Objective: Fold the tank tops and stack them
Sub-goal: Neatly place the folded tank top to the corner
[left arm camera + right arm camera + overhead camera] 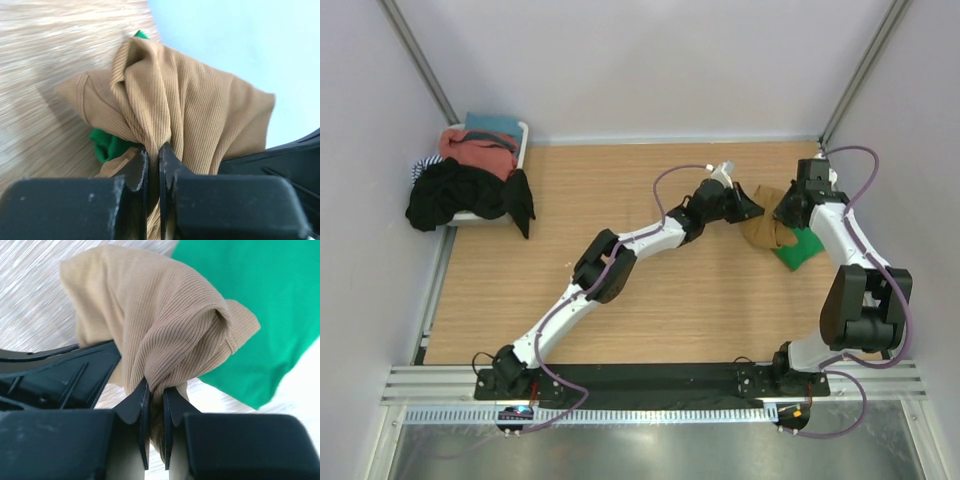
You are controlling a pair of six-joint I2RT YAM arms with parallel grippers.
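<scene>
Ribbed-cloth tank top [200,110], perhaps wooden table [720,310]

No text, label, brand, number or sign is readable anywhere.

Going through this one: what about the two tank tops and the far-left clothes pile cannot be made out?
- tan tank top: straps and neckline, lost in bunched cloth in every view, gripped by left pincer and right pincer.
- green tank top: whether folded; tan cloth covers it, right wrist view's edge crops it.
- clothes pile: how many pieces; tangled and too small, top view.
</scene>
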